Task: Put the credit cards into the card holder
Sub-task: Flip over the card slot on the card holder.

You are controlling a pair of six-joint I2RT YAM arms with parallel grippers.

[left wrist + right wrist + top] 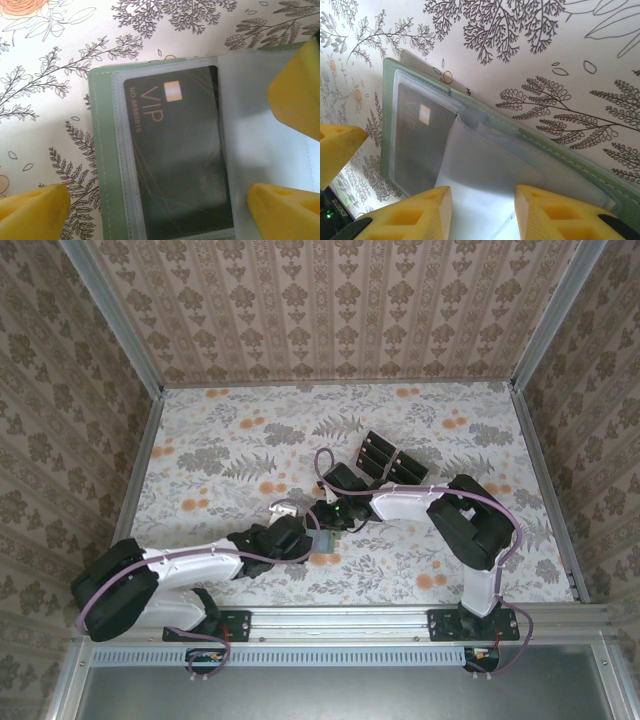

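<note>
Our left claw (157, 200) is hanging open astride the card holder (102, 150); our right claw (482, 200) is gaping above its cloudy sleeve (485, 155), which is blurring one credit card (175, 160).

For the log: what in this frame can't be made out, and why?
- Top view: card holder mostly under the left gripper and right gripper; slots unseen.
- Top view: loose cards too small to count.
- Left wrist view: sleeved card, lower print blurred, bottom cut off by the edge.
- Right wrist view: the card holder's right end is cut off by the edge; the clear sleeve near the bottom is blurred.
</note>
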